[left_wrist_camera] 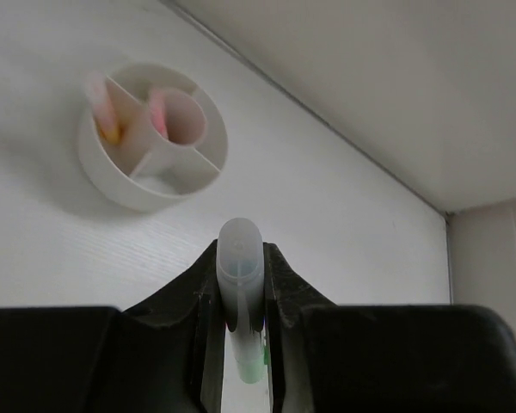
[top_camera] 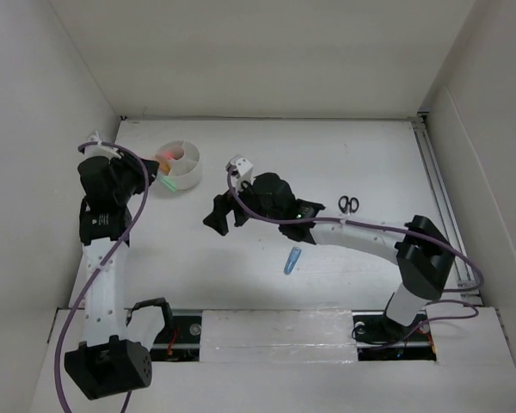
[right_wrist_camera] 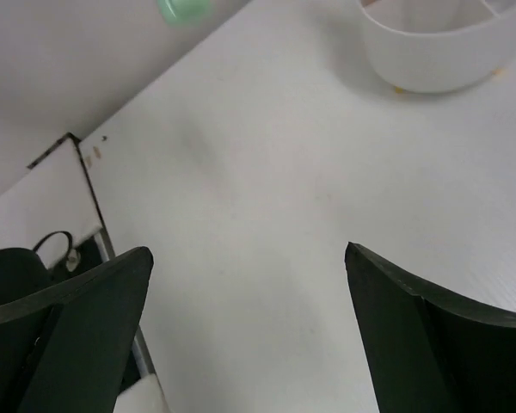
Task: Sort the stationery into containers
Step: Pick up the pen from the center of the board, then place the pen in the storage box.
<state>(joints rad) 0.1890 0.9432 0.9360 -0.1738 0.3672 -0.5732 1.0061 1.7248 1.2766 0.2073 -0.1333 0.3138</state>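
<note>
The round white tub (top_camera: pixel 179 163) with inner dividers stands at the back left. Pink and orange pens (left_wrist_camera: pixel 159 116) lie in its compartments. My left gripper (top_camera: pixel 157 179) is just left of the tub, shut on the pale green bar (left_wrist_camera: pixel 241 275), whose green tip (top_camera: pixel 167 183) sticks out. In the left wrist view the tub (left_wrist_camera: pixel 153 136) lies ahead of the gripper (left_wrist_camera: pixel 241 258), apart from it. My right gripper (top_camera: pixel 217 215) is open and empty over bare table right of the tub (right_wrist_camera: pixel 447 43). The blue marker (top_camera: pixel 292 260) and black-handled scissors (top_camera: pixel 348 204) lie on the table.
White walls close the table (top_camera: pixel 327 155) on the left, back and right. A metal rail (top_camera: pixel 437 185) runs along the right edge. The right arm stretches across the middle, above the marker and near the scissors.
</note>
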